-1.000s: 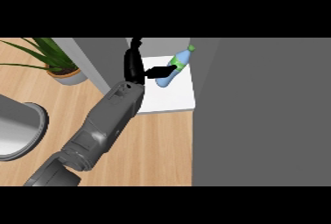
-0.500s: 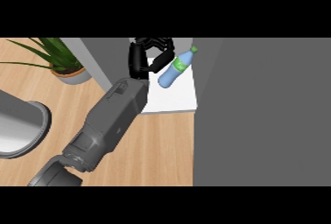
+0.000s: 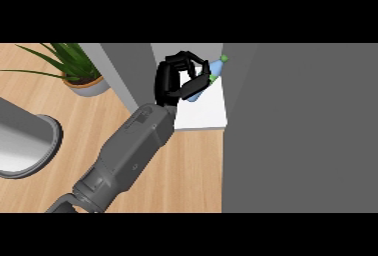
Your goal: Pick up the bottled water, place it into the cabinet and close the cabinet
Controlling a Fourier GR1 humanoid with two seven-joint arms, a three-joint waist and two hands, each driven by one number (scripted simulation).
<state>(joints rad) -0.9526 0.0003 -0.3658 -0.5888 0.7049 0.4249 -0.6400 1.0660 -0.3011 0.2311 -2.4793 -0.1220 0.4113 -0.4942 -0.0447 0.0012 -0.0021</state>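
Bottled water point(image 3: 213, 75): pale blue, translucent, green cap at the upper end. Tilted, cap up and to the right, lower part hidden behind dark fingers. Sits over the white shelf floor point(image 3: 203, 112) inside the open cabinet point(image 3: 295, 125), seemingly leaning against its grey right wall.

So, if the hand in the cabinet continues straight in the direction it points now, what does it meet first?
Most likely the bottled water. The hand reaches up into the cabinet, its curled fingers right at the bottle. Behind the bottle is the cabinet's back. Depth is unclear from this steep view, so contact may already exist.
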